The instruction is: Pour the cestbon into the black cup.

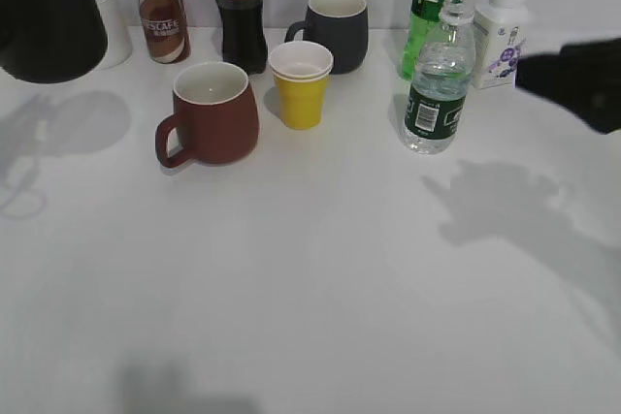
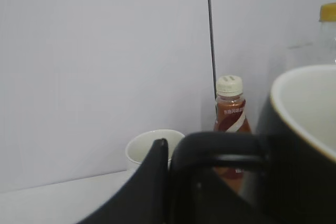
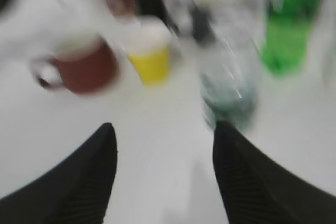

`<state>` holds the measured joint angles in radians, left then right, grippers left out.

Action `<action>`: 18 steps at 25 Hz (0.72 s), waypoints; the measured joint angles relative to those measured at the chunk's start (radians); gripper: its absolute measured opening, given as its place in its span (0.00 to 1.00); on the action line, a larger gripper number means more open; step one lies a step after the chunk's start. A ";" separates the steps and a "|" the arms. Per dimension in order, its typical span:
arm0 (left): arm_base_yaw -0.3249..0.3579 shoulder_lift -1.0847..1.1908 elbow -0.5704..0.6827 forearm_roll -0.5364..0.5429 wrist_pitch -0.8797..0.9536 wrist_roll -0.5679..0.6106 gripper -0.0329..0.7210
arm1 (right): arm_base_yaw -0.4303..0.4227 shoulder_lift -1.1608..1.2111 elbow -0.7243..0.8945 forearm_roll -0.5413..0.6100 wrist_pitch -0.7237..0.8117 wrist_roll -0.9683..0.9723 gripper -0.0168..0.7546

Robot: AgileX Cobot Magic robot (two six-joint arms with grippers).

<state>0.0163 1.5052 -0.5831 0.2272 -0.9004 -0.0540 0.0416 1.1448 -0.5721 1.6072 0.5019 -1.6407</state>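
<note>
The cestbon (image 1: 439,79) stands upright on the worktop (image 1: 320,278), uncapped I think, ahead of my right tool (image 3: 164,145) and slightly to its right, well apart; that tool is released, its jaws spread to take the bottle. My left tool (image 2: 168,182) is clenched on the black cup's (image 1: 44,12) handle, carrying it raised, mouth up, presumably ready to receive the pour.

Lab-like setup: bare white table (image 1: 310,317), plain wall (image 2: 100,66).
</note>
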 joint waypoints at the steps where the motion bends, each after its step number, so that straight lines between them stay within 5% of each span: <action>1: 0.000 0.000 0.000 0.001 0.005 0.000 0.09 | 0.010 0.034 -0.020 -0.106 -0.062 0.107 0.59; 4: 0.000 0.000 0.001 0.006 0.008 0.000 0.09 | 0.053 0.107 -0.041 -0.401 -0.305 0.499 0.59; 8: 0.000 0.000 0.001 0.027 0.009 0.000 0.09 | 0.209 0.124 -0.033 -0.553 -0.690 0.760 0.58; 11: 0.000 0.000 0.001 0.041 0.010 0.000 0.09 | 0.369 0.142 0.023 -0.880 -0.939 1.037 0.58; 14: 0.000 0.000 0.001 0.041 0.011 0.000 0.09 | 0.436 0.229 0.104 -1.221 -1.147 1.374 0.58; 18: 0.000 0.000 0.001 0.043 0.012 0.000 0.09 | 0.440 0.411 0.133 -1.333 -1.359 1.523 0.72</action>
<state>0.0163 1.5052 -0.5823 0.2705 -0.8882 -0.0540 0.4816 1.5553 -0.4396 0.2743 -0.8575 -0.1177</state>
